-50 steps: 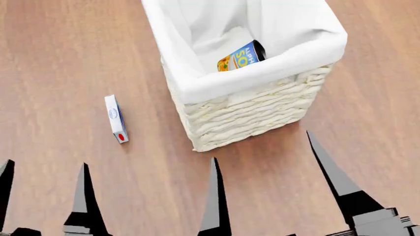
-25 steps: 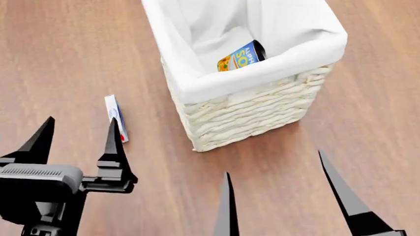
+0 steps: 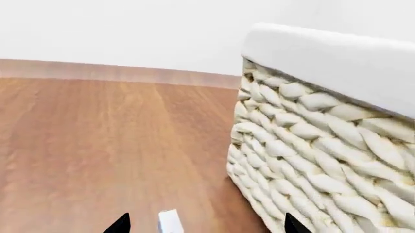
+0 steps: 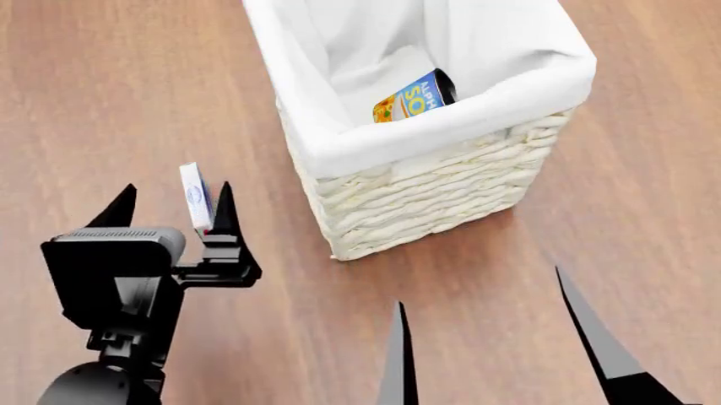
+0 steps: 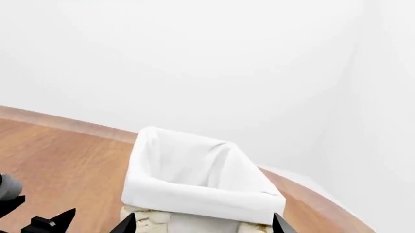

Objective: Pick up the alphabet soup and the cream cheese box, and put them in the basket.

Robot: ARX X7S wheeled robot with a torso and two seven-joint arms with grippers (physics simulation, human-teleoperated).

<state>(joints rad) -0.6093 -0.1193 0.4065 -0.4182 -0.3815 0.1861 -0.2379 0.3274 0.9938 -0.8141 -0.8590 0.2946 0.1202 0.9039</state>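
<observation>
The alphabet soup (image 4: 413, 96) lies tilted inside the basket (image 4: 440, 194), against the white liner. The cream cheese box (image 4: 195, 196) lies flat on the wooden surface, left of the basket. My left gripper (image 4: 171, 209) is open, with a fingertip on either side of the box's near end and not touching it. In the left wrist view the cream cheese box (image 3: 170, 222) shows between the tips of the left gripper (image 3: 206, 225), nearer one tip, with the basket (image 3: 324, 145) close beside. My right gripper (image 4: 496, 346) is open and empty, in front of the basket (image 5: 201, 179).
The wooden surface (image 4: 113, 84) stretches bare to the left and beyond the box. The wicker wall stands close to the left gripper's inner finger (image 4: 225, 211). A white wall (image 5: 194, 58) lies beyond the surface's far edge.
My left arm has moved forward from the near edge until its open fingers straddle the cream cheese box. The right gripper has drawn back slightly. Basket, can and box have not moved.
</observation>
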